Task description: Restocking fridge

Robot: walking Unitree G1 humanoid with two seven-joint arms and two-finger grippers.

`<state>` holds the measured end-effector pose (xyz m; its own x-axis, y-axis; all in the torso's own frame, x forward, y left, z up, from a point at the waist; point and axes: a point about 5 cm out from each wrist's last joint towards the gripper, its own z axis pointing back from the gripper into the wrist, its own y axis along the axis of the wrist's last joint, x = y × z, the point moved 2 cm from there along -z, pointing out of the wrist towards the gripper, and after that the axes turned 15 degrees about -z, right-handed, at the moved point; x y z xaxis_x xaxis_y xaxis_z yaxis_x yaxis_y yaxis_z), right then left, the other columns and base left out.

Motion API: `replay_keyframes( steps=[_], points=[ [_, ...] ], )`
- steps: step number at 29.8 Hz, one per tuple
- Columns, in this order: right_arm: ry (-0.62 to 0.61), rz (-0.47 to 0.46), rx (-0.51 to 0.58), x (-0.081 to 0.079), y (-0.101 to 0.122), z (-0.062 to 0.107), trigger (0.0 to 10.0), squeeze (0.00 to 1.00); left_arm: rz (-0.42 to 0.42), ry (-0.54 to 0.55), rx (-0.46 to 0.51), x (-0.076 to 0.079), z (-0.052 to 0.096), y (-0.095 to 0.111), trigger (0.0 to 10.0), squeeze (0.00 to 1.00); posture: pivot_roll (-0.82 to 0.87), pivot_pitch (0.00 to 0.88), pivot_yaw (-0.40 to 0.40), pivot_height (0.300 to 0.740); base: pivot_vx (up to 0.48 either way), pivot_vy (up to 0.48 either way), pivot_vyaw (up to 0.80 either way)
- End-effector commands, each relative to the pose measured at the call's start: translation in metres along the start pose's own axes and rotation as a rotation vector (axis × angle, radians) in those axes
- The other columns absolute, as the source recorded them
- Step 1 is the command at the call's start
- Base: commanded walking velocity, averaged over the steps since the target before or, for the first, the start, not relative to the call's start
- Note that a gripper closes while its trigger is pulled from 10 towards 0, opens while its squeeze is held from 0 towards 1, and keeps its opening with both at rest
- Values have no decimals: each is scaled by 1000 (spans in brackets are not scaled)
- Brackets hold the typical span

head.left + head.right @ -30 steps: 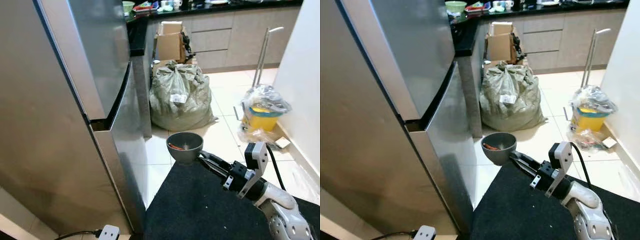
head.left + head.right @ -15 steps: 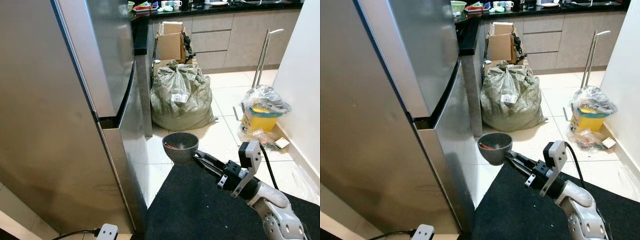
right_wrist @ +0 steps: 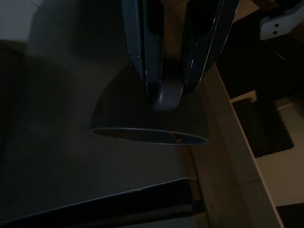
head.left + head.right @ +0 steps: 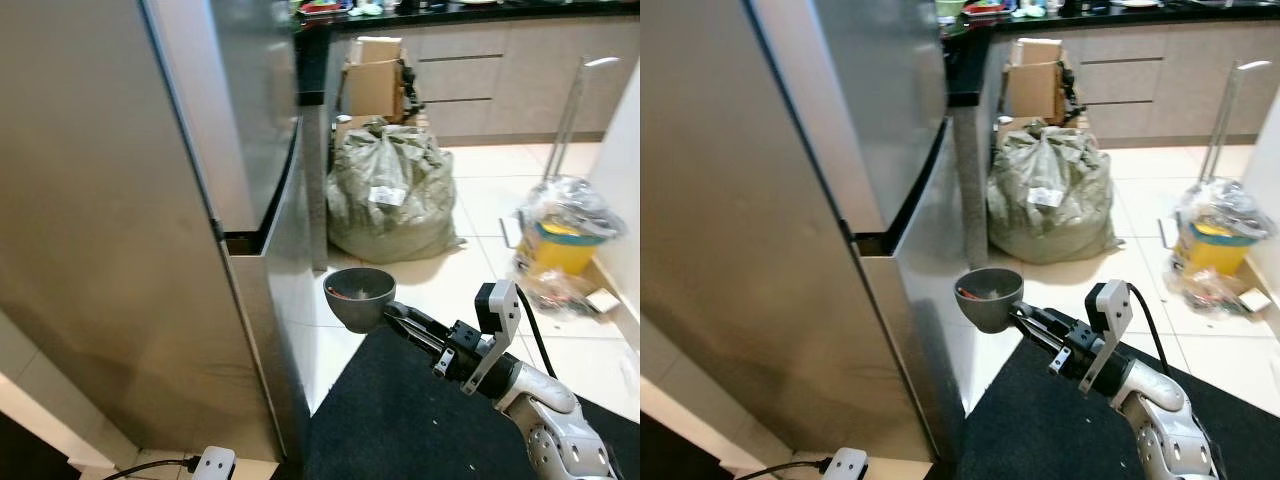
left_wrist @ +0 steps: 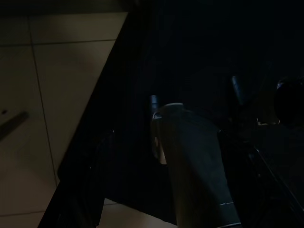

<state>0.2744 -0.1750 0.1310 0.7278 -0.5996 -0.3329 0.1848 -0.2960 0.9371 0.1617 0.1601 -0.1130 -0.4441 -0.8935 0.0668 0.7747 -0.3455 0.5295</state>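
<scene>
A tall stainless-steel fridge (image 4: 150, 200) stands to my left, both doors closed, with the seam between them (image 4: 245, 245) at mid height. My right gripper (image 4: 392, 312) reaches forward, shut on the small side handle of a dark grey bowl (image 4: 360, 298). The bowl is held level just off the lower door's corner, and a small reddish scrap lies inside it. In the right wrist view the two fingers (image 3: 142, 57) pinch the bowl (image 3: 149, 118) against the steel door behind. The left arm hangs idle; its wrist view is very dark, with pale tiles (image 5: 42, 95) and a black mat.
A stuffed grey-green sack (image 4: 390, 195) sits on the tile floor by the counter end, with an open cardboard box (image 4: 372, 78) behind. A yellow bucket wrapped in plastic (image 4: 565, 240) and a mop pole (image 4: 570, 110) stand right. A black mat (image 4: 420, 420) lies underfoot; the white camera mount of my left arm shows by the fridge base.
The camera has turned, so the fridge now takes up more of the picture. The right gripper has kept the bowl and brought it a little nearer the lower door.
</scene>
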Motion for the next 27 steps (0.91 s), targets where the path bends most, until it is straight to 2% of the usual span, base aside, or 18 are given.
replay_keyframes(
  steps=[1, 14, 27],
  points=[
    [1, -13, 12, 0, 3, -1, 10000, 0, -4, 10, -12, -4, 2, -3, 10000, 0, -137, 15, 77, 740, 0, 0, 744],
    [-6, -15, 15, 1, 3, -1, 10000, 0, -9, 3, -12, -4, 2, -3, 10000, 0, -136, 13, 76, 740, 0, 0, 751],
    [-28, -8, 30, 4, 5, -4, 10000, 0, -19, -18, -23, -2, 2, -6, 10000, 0, -133, 11, 75, 740, 0, -365, 0]
  ],
)
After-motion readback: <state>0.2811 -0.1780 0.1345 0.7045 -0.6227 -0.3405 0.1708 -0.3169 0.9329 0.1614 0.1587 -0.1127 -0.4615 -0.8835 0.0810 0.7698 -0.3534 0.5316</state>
